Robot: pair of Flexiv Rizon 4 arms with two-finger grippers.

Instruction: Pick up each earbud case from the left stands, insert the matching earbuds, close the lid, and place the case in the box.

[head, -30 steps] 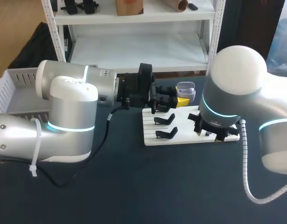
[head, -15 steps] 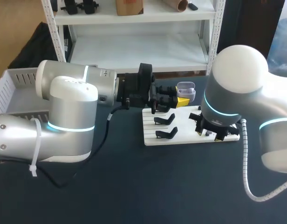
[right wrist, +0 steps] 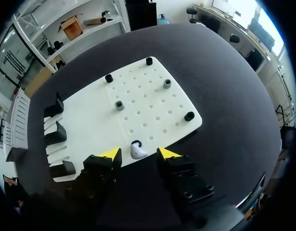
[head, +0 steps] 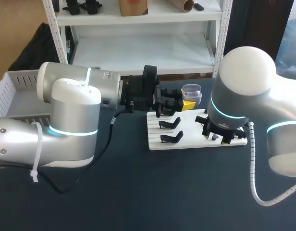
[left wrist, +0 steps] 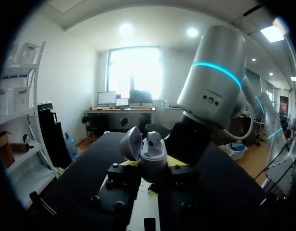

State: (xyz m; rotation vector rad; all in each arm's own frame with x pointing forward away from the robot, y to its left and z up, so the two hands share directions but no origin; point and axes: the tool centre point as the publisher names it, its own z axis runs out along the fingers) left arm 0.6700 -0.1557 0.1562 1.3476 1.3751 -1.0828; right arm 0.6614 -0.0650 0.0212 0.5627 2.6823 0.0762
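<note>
Over the last second the left gripper [left wrist: 153,169] and the case [left wrist: 153,155] are unchanged. The case is clamped between the yellow tips and held above the board's [right wrist: 153,103] far left corner, beside the stands [head: 170,124], lid open. One earbud appears to be seated in it.

A slight shift of the right wrist over the board's right half is noted in the head view, nothing more. In its wrist view the right gripper [right wrist: 137,155] is spread narrowly, with the loose earbud [right wrist: 137,152] on its peg between the tips. Judgement: the pick of the second earbud is imminent but not yet made. Insertion, lid closing and transfer to the box [head: 13,96] remain.

Hidden or unclear:
- The right fingers are partly covered by their own wrist in the head view.
- Contact between tips and earbud cannot be told.
- The case's second socket is not visible.
- The box is partly covered by the left arm.
</note>
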